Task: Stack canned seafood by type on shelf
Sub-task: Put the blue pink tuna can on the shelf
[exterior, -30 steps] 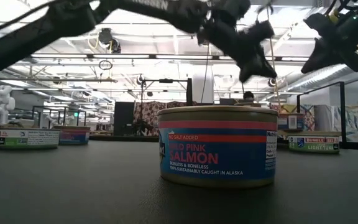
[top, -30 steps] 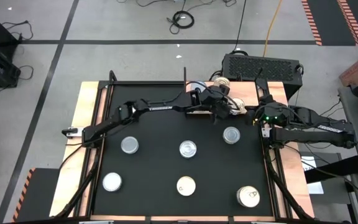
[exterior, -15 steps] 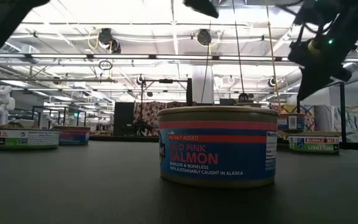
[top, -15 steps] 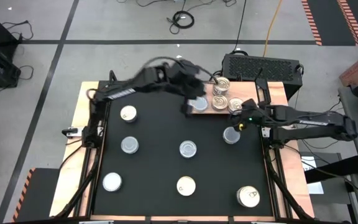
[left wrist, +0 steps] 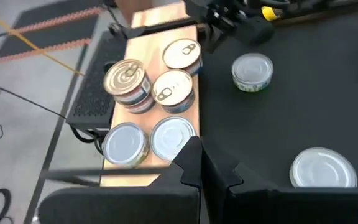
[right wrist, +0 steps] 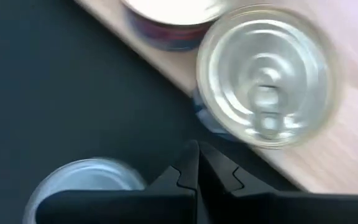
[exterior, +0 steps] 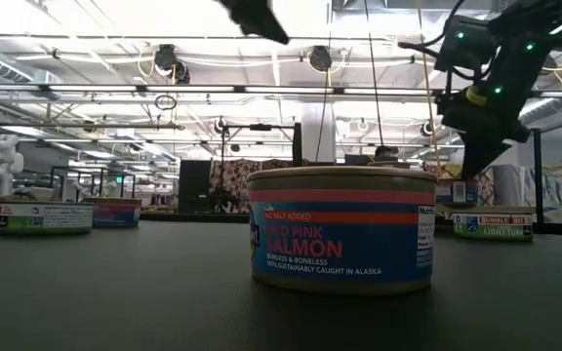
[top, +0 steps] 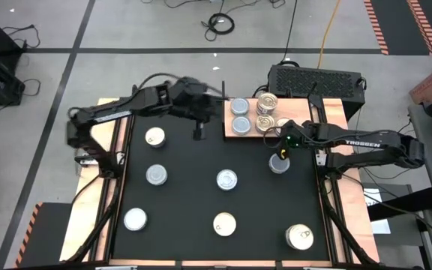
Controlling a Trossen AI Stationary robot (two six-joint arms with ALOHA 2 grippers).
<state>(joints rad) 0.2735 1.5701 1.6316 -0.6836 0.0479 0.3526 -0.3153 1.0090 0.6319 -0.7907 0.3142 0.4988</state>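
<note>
Six tins (top: 240, 124) on shelf (top: 226, 129), both tools closed, empty

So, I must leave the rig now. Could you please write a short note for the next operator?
Left gripper: shut, empty, above the black mat, beside the shelf.
Right gripper: shut, empty, close to a silvery can near the shelf's edge.
Done: five can tops show on the shelf, two silvery ones together, pull-tab ones next to them.
Left: seven cans on the mat.
</note>
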